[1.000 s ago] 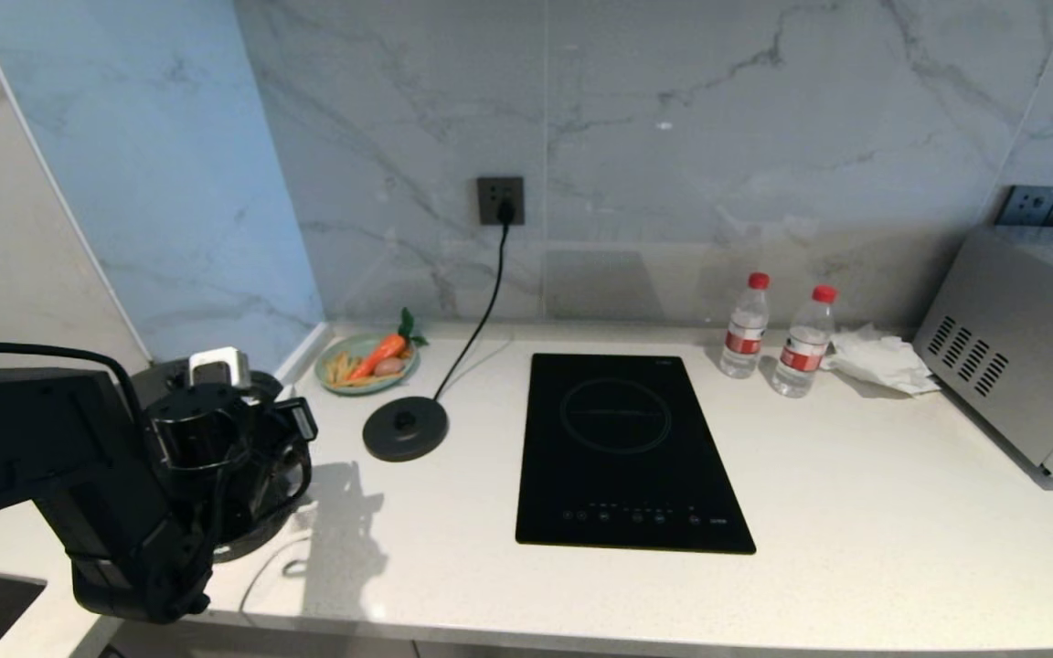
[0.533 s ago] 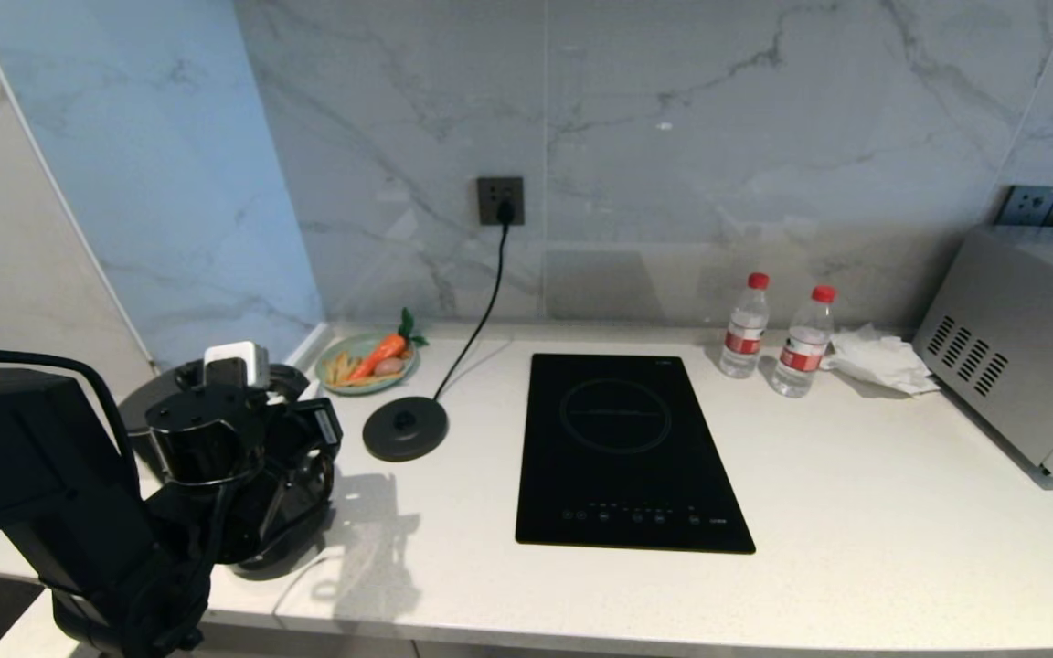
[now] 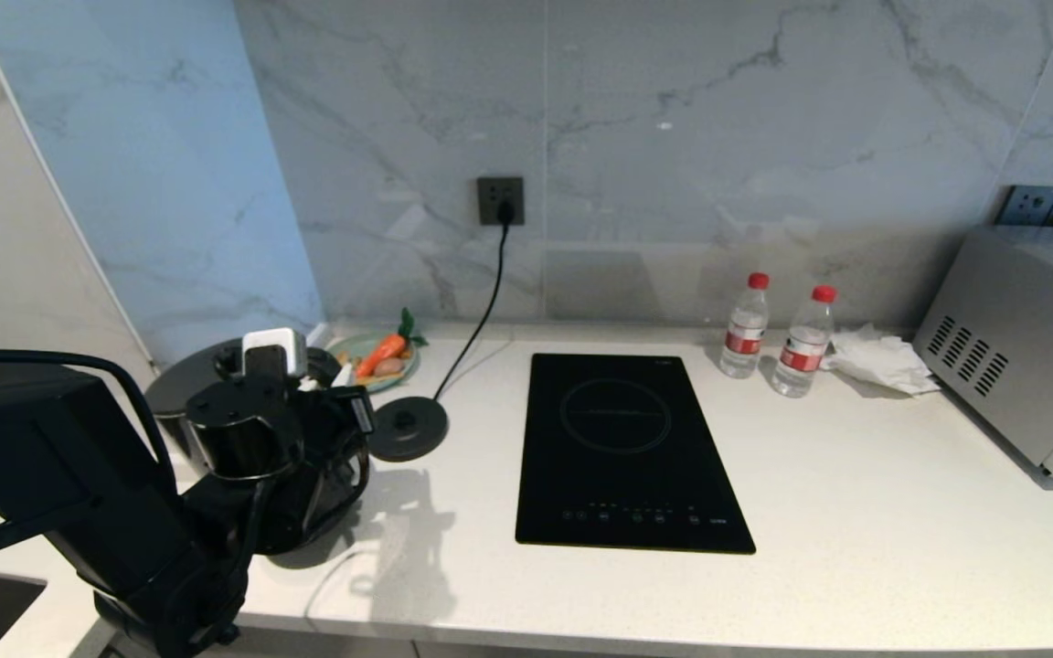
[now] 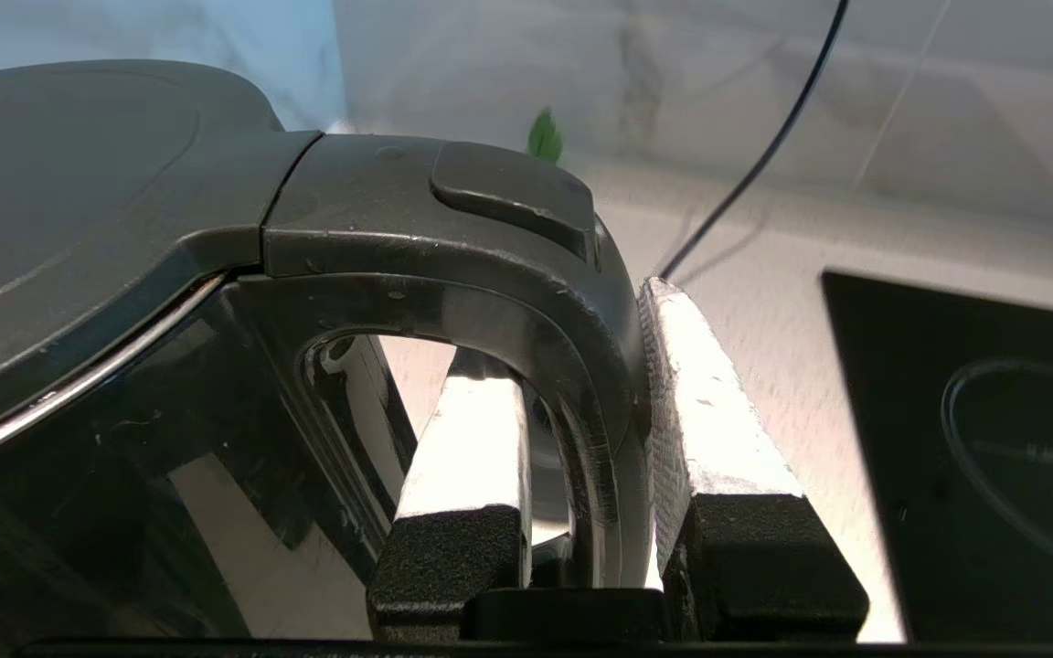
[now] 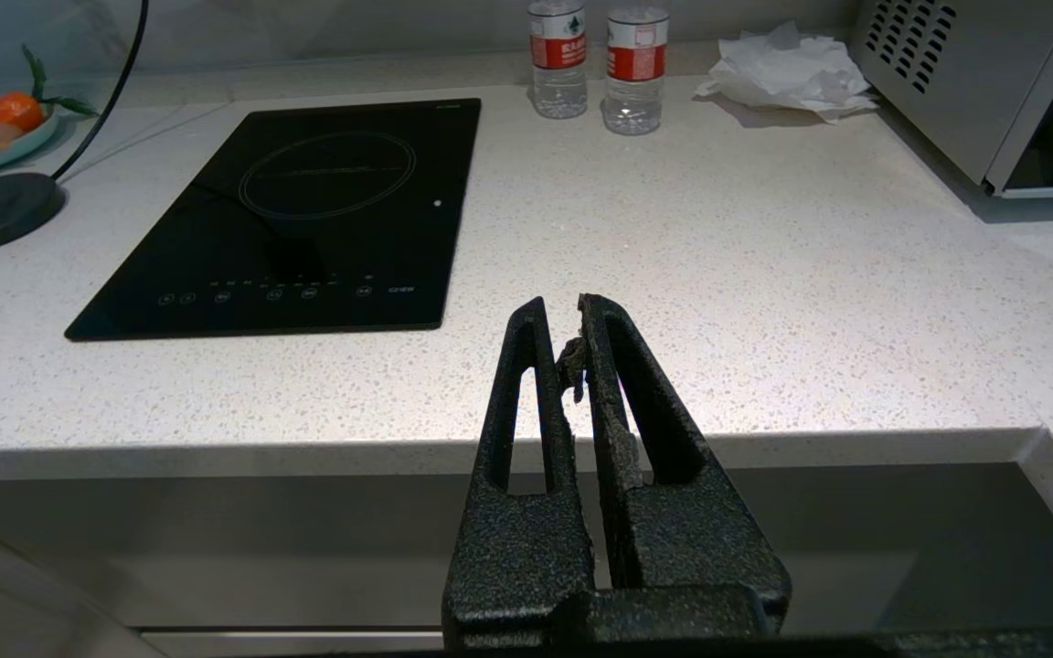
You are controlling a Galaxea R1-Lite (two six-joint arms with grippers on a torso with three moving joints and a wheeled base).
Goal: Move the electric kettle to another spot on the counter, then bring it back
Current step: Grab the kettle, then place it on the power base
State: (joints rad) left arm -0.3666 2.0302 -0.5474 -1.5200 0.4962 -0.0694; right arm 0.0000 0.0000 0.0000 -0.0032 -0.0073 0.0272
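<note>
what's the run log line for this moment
left gripper: jaws shut on electric kettle handle | kettle: beside power base | right gripper: idle, shut, off counter

Bright even light; soft shadows on counter (image 3: 856,512); glare on hand's fingers (image 4: 472,439) (left wrist view).

Grey-veined marble wall (image 3: 673,137) — dark socket (image 3: 500,200)

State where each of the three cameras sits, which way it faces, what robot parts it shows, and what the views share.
Head: high, facing forward and down over the counter; left arm visible.
Left wrist: behind the left gripper, jaws shut on the electric kettle handle.
Right wrist: before the counter edge, facing the wall; right gripper shut.
Shared: induction hob, power base.
</note>
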